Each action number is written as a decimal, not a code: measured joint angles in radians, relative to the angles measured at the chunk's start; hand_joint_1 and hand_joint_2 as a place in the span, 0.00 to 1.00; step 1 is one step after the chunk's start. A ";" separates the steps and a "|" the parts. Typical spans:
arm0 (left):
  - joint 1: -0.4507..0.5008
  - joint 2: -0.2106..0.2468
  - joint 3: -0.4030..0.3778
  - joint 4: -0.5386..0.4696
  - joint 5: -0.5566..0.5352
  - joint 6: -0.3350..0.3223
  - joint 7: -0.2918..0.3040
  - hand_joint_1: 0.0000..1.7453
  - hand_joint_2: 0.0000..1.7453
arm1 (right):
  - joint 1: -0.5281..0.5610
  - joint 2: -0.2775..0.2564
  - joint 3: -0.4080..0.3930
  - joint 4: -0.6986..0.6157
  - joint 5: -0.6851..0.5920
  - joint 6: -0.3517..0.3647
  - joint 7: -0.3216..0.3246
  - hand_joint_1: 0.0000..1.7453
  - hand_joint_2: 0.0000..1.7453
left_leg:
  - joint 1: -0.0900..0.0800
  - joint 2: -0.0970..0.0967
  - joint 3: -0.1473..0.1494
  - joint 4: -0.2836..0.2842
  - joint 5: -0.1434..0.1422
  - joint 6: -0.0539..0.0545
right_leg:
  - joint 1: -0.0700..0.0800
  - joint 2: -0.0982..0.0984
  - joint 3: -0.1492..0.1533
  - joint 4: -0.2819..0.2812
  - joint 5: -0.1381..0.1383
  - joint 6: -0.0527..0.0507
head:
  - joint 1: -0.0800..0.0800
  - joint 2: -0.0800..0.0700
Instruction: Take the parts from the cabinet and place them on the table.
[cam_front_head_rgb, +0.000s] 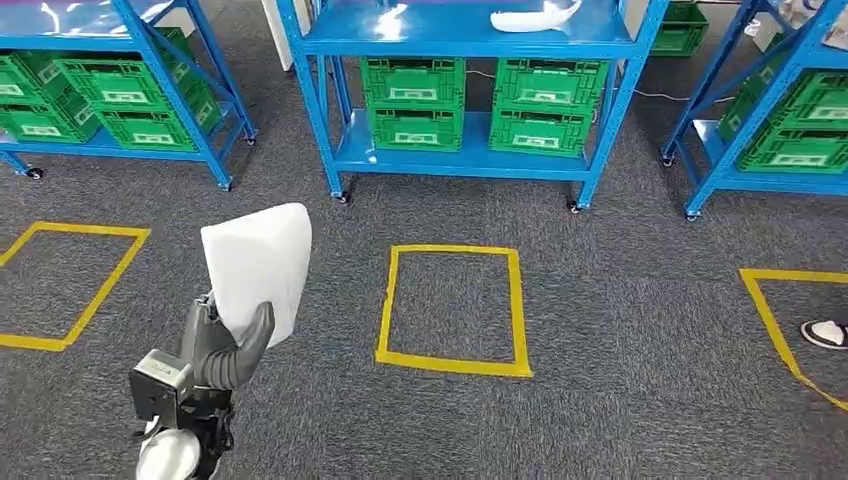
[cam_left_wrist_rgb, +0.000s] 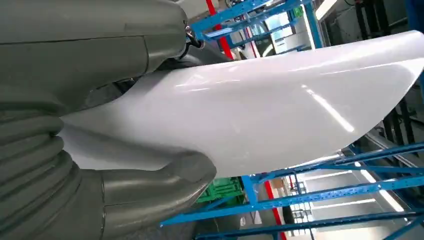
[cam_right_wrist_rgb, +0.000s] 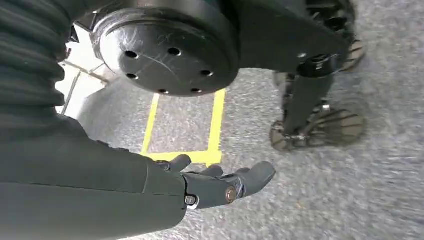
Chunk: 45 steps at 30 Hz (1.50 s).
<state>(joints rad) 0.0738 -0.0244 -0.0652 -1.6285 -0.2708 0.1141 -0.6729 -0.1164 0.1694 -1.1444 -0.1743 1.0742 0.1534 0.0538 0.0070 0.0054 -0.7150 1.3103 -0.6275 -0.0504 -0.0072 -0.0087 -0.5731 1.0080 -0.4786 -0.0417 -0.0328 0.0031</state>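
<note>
The left hand (cam_front_head_rgb: 222, 350) grasps a white part (cam_front_head_rgb: 258, 268) by its lower edge, thumb across the face, holding it upright over the carpet (cam_front_head_rgb: 620, 300). The right hand (cam_right_wrist_rgb: 220, 185) hangs released, fingers apart. The part is smooth, glossy, curved plastic, so it could slide from the shallow grip while walking. Another part (cam_front_head_rgb: 535, 17) lies on the blue cabinet (cam_front_head_rgb: 455, 160).
</note>
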 joint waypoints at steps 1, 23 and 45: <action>0.000 0.000 0.004 0.000 0.000 0.000 -0.001 1.00 1.00 | 0.002 0.000 0.000 0.000 -0.003 0.000 -0.001 0.00 1.00 | 0.000 0.000 0.013 0.013 0.019 0.001 | 0.000 -0.001 -0.012 0.002 0.011 0.001 | 0.000 0.000; -0.015 0.010 0.055 -0.012 0.013 -0.009 -0.021 1.00 1.00 | 0.013 -0.003 0.000 0.000 0.005 0.004 0.001 0.00 1.00 | -0.010 0.008 0.068 -0.287 0.224 0.040 | 0.009 0.011 0.096 -0.005 -0.087 0.029 | 0.003 0.000; -0.008 0.063 0.140 -0.168 -0.116 0.061 -0.026 1.00 1.00 | 0.014 -0.003 0.024 0.000 0.031 0.027 -0.019 0.00 1.00 | -0.007 -0.003 0.196 -0.320 0.123 0.067 | -0.001 0.002 -0.142 0.290 -0.137 0.053 | 0.003 0.000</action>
<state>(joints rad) 0.0662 0.0386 0.0744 -1.7968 -0.3865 0.1747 -0.6985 -0.1021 0.1663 -1.1200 -0.1743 1.1055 0.1804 0.0347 0.0003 0.0021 -0.5188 0.9901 -0.5040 0.0169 -0.0081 -0.0067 -0.7156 1.2981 -0.6152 0.0109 -0.0298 0.0031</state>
